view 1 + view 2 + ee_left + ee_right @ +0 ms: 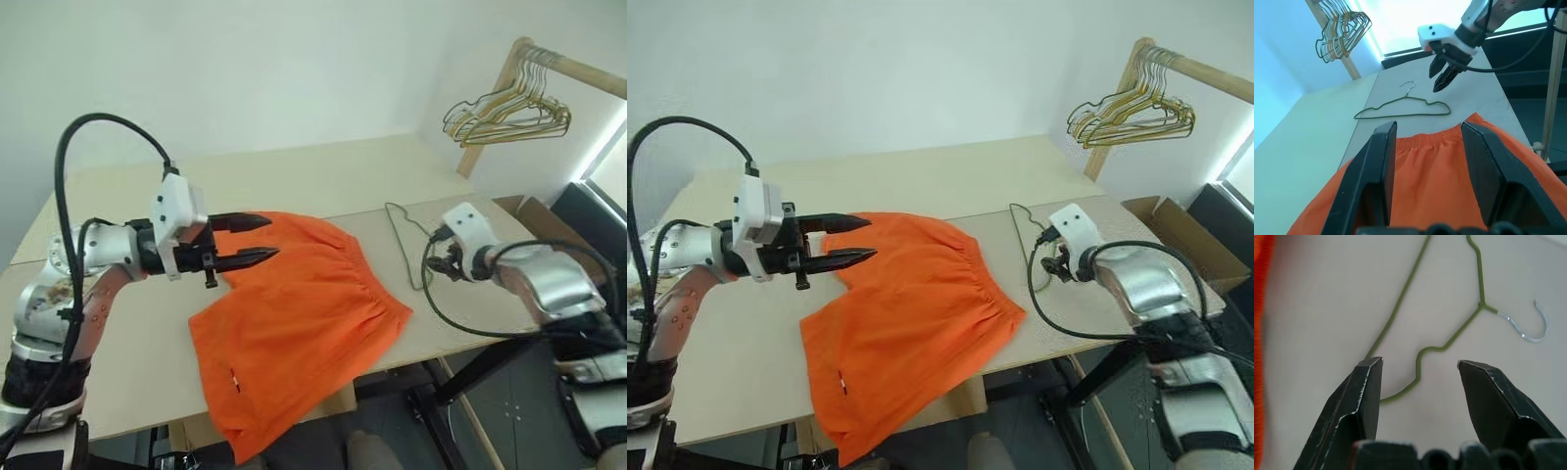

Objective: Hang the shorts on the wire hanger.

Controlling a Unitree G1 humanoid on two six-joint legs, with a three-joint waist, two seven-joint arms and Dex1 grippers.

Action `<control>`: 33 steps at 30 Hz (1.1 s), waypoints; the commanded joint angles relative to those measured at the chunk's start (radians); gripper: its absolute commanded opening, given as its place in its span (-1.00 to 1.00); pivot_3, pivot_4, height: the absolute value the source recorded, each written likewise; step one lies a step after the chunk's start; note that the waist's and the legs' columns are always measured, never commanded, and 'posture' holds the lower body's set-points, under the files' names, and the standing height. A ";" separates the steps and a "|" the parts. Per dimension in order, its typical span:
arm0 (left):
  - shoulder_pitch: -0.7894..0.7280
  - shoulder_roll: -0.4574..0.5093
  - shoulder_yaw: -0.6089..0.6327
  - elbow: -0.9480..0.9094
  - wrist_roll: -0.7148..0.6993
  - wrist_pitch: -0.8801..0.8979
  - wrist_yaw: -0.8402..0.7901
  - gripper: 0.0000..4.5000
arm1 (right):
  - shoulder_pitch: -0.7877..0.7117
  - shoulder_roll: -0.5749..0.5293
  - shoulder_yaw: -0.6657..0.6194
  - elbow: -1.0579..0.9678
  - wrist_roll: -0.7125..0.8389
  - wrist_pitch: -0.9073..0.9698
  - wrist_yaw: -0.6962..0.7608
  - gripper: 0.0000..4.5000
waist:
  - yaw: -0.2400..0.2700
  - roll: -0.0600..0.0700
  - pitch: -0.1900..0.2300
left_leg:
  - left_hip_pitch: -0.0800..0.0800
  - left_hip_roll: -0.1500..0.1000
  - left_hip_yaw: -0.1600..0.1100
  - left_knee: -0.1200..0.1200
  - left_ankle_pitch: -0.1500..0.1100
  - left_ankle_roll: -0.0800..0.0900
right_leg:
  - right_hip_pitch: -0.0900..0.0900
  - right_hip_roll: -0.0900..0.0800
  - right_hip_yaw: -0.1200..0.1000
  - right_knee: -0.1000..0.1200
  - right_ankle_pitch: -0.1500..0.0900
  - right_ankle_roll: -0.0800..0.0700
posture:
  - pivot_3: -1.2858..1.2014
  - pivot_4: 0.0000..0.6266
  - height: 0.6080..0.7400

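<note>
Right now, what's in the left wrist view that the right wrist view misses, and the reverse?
Left wrist view: the bunch of gold hangers on the wooden rack, the right gripper hovering open above the table, and the whole outline of the wire hanger.

Right wrist view: a close look at the wire hanger's bare metal hook and one kinked shoulder, seen between its own open fingers.

Both: the wire hanger lying flat on the table and the orange shorts, untouched.
</note>
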 commanded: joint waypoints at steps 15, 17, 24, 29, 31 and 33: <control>0.036 -0.001 0.012 -0.045 0.004 -0.019 0.015 0.00 | -0.234 0.166 0.049 0.544 -0.244 -0.145 0.129 0.30 | -0.039 0.001 0.000 | -0.009 0.001 -0.001 0.007 -0.001 0.001 | -0.008 0.001 0.000 0.002 0.001 0.002 | -0.13 -0.96 1.00; 0.040 0.001 0.015 -0.046 0.004 -0.020 0.015 0.00 | -0.245 0.170 0.028 0.554 -0.244 -0.143 0.142 0.30 | -0.038 0.001 0.000 | -0.009 0.001 -0.001 0.007 -0.001 0.001 | -0.008 0.001 0.000 0.002 0.002 0.002 | -0.13 -0.96 1.00; 0.045 0.005 0.013 -0.039 0.011 -0.029 0.010 0.00 | -0.274 0.213 0.011 0.667 -0.267 -0.129 0.171 0.23 | -0.040 0.001 0.000 | -0.009 0.001 -0.001 0.007 -0.001 0.001 | -0.008 0.002 0.000 0.002 0.002 0.002 | -0.13 -0.97 1.00; 0.045 0.008 0.011 -0.036 0.020 -0.038 0.002 0.00 | -0.283 0.232 0.031 0.727 -0.312 -0.141 0.199 -0.38 | -0.046 0.000 -0.001 | -0.008 0.003 -0.001 0.007 -0.001 0.001 | -0.007 0.003 0.000 0.002 0.002 0.001 | -0.13 -0.97 1.00; 0.047 0.007 0.013 -0.036 0.022 -0.039 0.003 0.00 | -0.285 0.233 0.023 0.734 -0.319 -0.140 0.200 -0.69 | -0.047 0.000 -0.001 | -0.008 0.005 -0.001 0.008 -0.001 0.001 | -0.006 0.003 0.000 0.002 0.003 0.001 | -0.13 -0.97 1.00; 0.052 0.008 0.014 -0.040 0.022 -0.040 0.004 0.00 | -0.292 0.234 0.004 0.744 -0.318 -0.125 0.190 -0.96 | -0.045 0.000 -0.001 | -0.008 0.005 -0.002 0.008 -0.001 0.001 | -0.006 0.003 0.000 0.002 0.003 0.001 | -0.13 -0.97 1.00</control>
